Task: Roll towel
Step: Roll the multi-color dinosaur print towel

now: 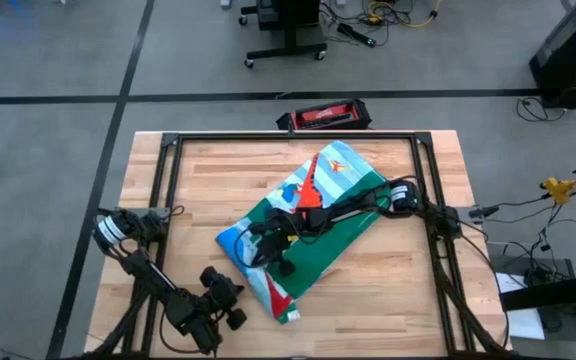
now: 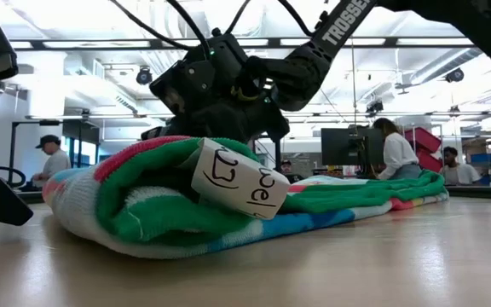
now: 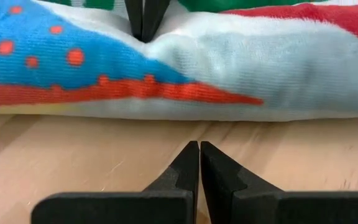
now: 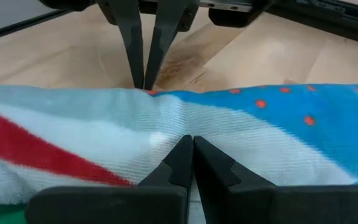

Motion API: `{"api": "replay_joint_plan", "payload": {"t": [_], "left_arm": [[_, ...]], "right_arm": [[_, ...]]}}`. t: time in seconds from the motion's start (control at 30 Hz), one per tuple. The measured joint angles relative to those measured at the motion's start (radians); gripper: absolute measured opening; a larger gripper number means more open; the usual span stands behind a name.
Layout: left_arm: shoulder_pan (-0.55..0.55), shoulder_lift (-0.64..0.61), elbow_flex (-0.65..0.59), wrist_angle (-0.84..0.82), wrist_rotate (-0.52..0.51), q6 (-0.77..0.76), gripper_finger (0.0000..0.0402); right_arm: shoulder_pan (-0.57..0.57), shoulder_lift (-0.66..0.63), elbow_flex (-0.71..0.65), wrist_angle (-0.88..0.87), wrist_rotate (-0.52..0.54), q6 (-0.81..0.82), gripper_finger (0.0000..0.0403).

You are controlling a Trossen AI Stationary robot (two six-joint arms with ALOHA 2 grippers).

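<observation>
The towel (image 1: 308, 225) lies in a flat slanted strip across the middle of the wooden table, with its near-left end in a thick roll, its underside on the wood; a white tag (image 2: 241, 189) sticks out of its near end. My right gripper (image 4: 191, 144) reaches in from the table's right, shut, with its tips on top of the roll. My left gripper (image 3: 199, 149) is shut and low over the bare wood just off the roll's near-left edge (image 3: 166, 115), with a strip of table showing between its tips and the cloth. The left gripper (image 4: 145, 84) also shows beyond the roll in the right wrist view. My right gripper presses its shut fingertips (image 3: 145, 25) down into the top of the towel's roll (image 4: 185, 127), near its near-left end. The fingers slant down from the table's right side. The cloth is dented in around the tips, and the roll rests on the table.
A black frame rail (image 1: 168, 200) runs along the table's left side and another rail (image 1: 430, 210) along its right. A red and black case (image 1: 323, 115) sits beyond the far edge. Bare wood lies near the front edge. People stand in the room beyond.
</observation>
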Motion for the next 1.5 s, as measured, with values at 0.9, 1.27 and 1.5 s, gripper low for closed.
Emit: {"api": "replay_joint_plan", "payload": {"t": [0.9,1.27,1.5], "left_arm": [[0.023,0.001,0.000,-0.003,-0.049,0.032,0.0046],[0.010,-0.018,-0.004,-0.063,0.059,0.040,0.0054],[0.015,0.026,-0.030,-0.078,-0.015,0.041,0.0080]], "right_arm": [[0.022,-0.018,-0.012,-0.058,-0.080,-0.034,0.0235],[0.009,-0.005,-0.012,-0.036,-0.075,-0.025,0.0227],[0.009,-0.025,-0.012,-0.050,-0.069,0.006,0.0255]]}}
